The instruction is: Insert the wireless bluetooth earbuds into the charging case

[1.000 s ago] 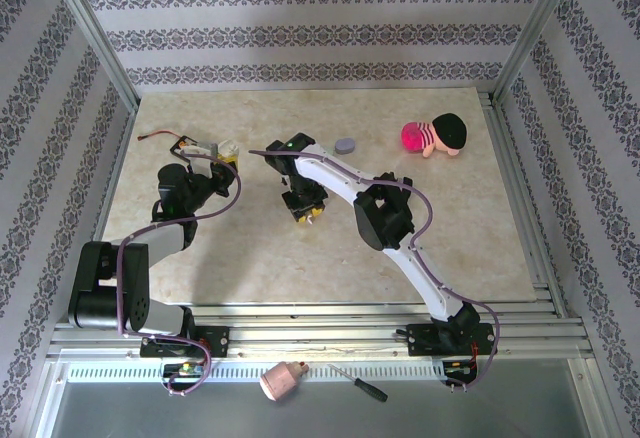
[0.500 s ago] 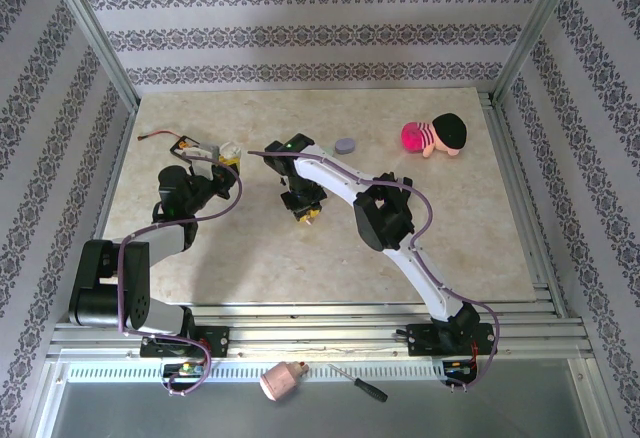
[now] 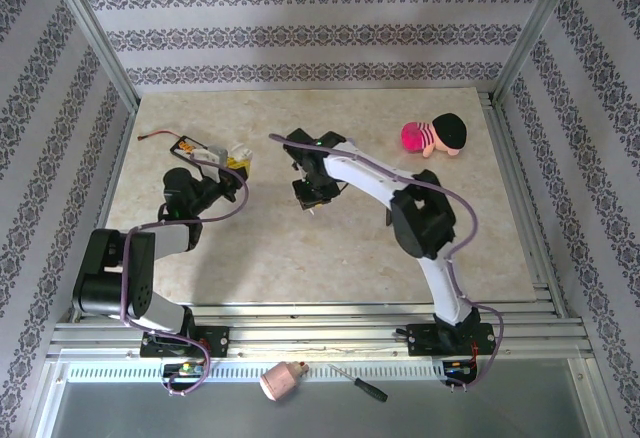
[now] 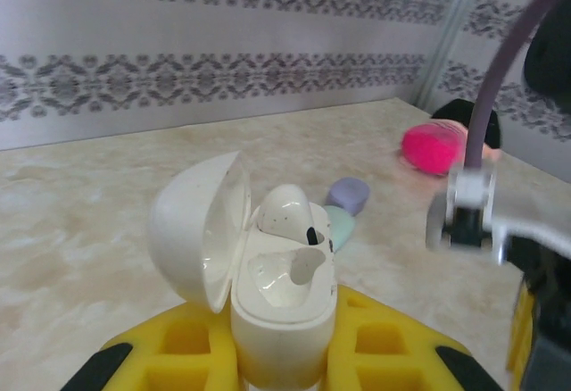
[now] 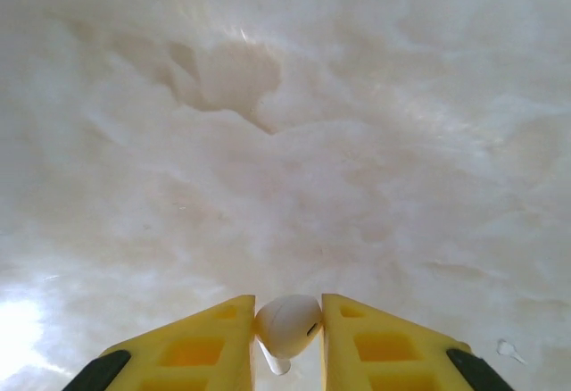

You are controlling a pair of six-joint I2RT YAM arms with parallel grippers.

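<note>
The right gripper (image 5: 287,311), its yellow fingers drawn to a narrow gap, pinches a whitish earbud (image 5: 287,327) over the marbled table (image 5: 357,141). The left gripper (image 4: 284,346) clamps the cream charging case (image 4: 284,306) upright, with its lid swung open and a second earbud (image 4: 287,212) seated beside a hollow socket. A lilac pebble (image 4: 348,196) and a pink toy (image 4: 433,148) lie beyond.

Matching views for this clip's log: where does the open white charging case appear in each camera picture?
Top external: the open white plastic charging case sits at the left gripper tip, left of centre.
Left wrist: the case stands bottom centre between yellow jaws, lid swung left.
Right wrist: the right gripper pinches a whitish bean-sized earbud over the marbled tabletop.
Shared landmark: the pink-and-black plush toy, right of the case in both.
</note>
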